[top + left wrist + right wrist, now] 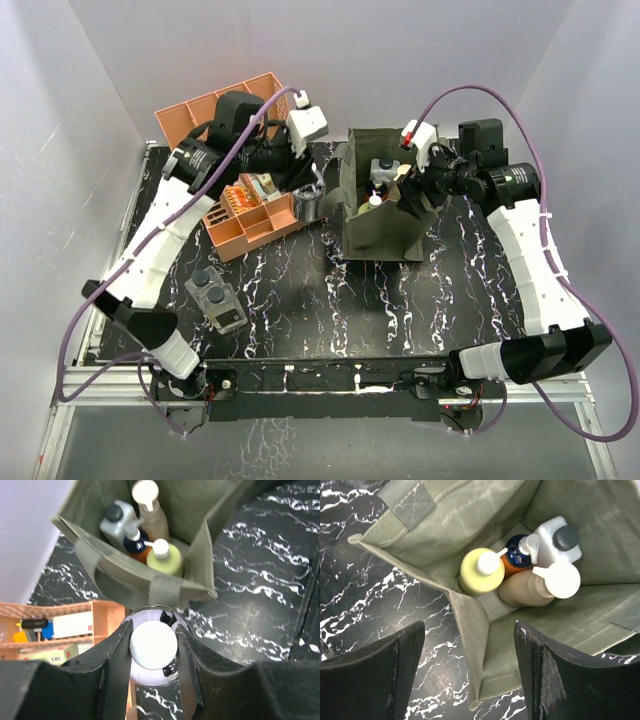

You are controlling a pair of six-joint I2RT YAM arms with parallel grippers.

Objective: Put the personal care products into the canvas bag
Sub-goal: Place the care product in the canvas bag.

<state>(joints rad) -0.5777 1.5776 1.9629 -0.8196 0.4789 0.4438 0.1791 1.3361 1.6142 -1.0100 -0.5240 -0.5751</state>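
From above, the canvas bag (385, 228) stands by the table's (330, 300) far edge. The clear twin pack (216, 298) lies toward the near left corner, not yet packed.

In the left wrist view, the left gripper (153, 629) clamps the shiny silver round bottle (153, 646) just outside the bag's wall, likely to lift it in.

In the right wrist view, the right gripper (467, 635), jaws apart, straddles the bag's wall. It seems placed to steady the bag around the four packed bottles (477, 572).

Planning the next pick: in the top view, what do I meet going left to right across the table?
From the left: clear twin pack → orange slotted rack → shiny silver round bottle, held in the left tool → canvas bag.
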